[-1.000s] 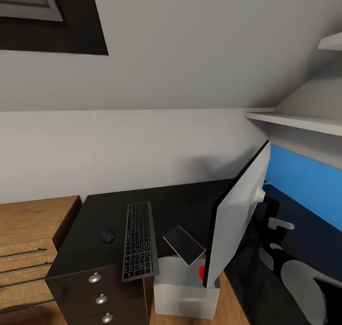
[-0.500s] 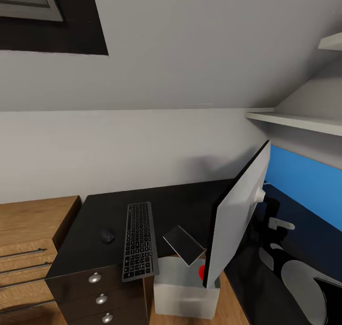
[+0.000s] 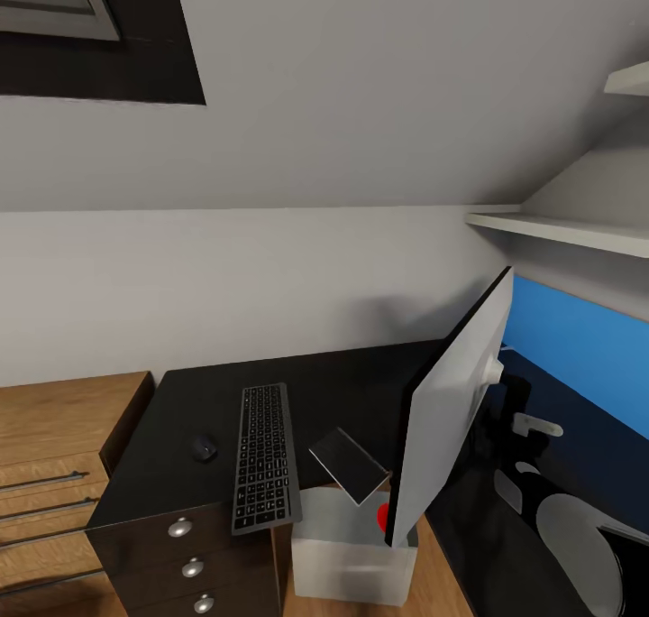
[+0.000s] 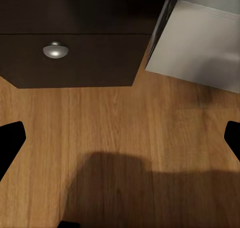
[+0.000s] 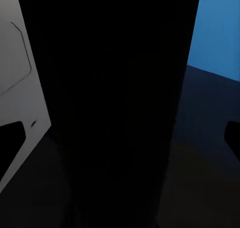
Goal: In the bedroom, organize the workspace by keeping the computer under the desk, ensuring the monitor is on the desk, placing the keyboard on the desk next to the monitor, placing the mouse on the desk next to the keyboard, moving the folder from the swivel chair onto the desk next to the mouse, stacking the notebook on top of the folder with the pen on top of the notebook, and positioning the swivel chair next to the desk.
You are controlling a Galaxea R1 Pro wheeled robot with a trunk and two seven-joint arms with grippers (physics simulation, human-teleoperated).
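Right claw [image 5: 120, 138]: fingers spread wide, a dark upright mass between them. My read is the monitor's [image 3: 451, 419] stand, can't confirm contact. The monitor's grey back panel sits on one side of that mass, the blue wall panel [image 5: 217, 33] on the other. Left claw [image 4: 121, 140]: also spread, empty, hanging over the wooden floor [image 4: 125, 128] below the monitor, facing the drawer unit's knob [image 4: 55, 50] and the computer [image 4: 200, 43]. The monitor stands on the bench [image 3: 351, 387], back to the head camera, tilted, long axis running from bench front to the wall, lower near corner right over the computer [image 3: 356, 549]. Judgement: big, stiff, top-heavy, fragile screen, so take it low at the stand or by both short edges, not mid-panel. Notebook [image 3: 350, 465] sits just left of the monitor, tilted, poking past the bench edge; thin and light, pinch an edge. Keyboard [image 3: 266, 455] is further left of the monitor, long axis front-to-back, near end overhanging the front edge. Mouse [image 3: 204, 447] is beyond it, on the side away from the monitor, close but apart; small, smooth, likely slippery.
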